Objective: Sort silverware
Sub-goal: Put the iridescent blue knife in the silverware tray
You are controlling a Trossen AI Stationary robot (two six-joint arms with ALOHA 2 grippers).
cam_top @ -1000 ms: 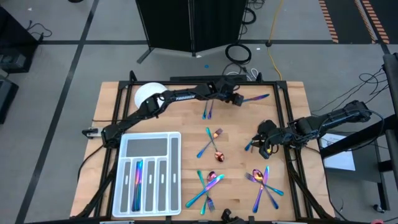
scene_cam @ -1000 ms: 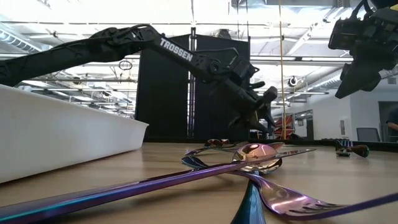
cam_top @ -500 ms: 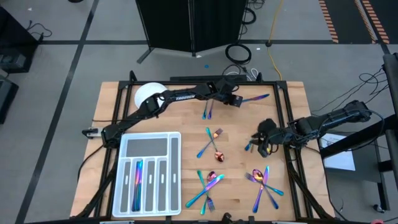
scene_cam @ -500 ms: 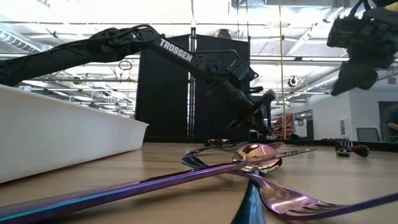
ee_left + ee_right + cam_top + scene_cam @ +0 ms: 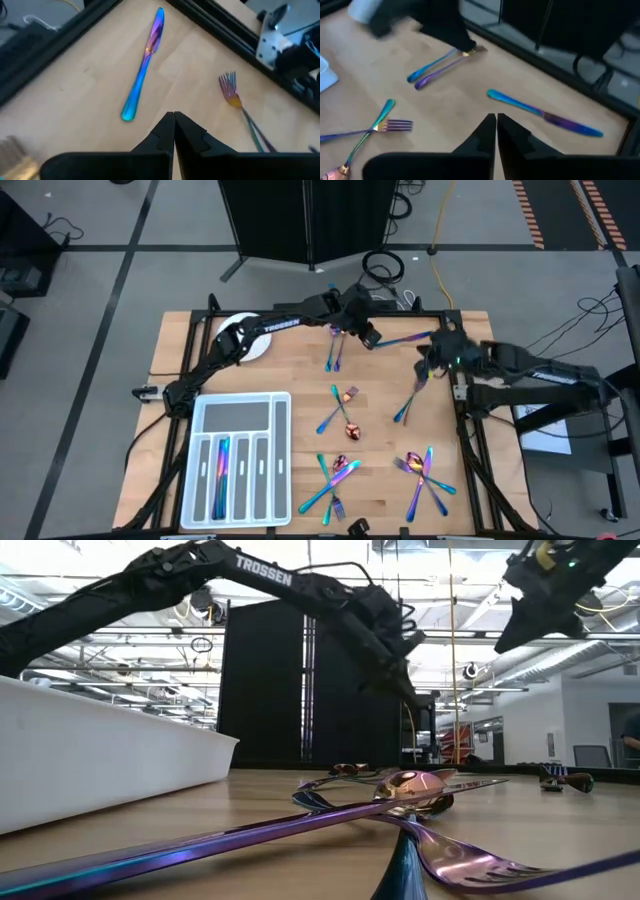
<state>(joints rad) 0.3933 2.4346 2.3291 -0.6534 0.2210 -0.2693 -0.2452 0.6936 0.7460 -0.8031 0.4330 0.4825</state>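
Both claws, left gripper [image 5: 174,120] and right gripper [image 5: 496,122], hang pinched closed and empty above a knife [image 5: 145,62] on the table [image 5: 290,380].

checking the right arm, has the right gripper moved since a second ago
Yes. The right gripper has moved toward the table's far edge, now near the knife, and has shut.

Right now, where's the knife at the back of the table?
High view: the knife lies flat near the table's far edge, right of centre, between the left gripper and the right gripper, both shut and empty.
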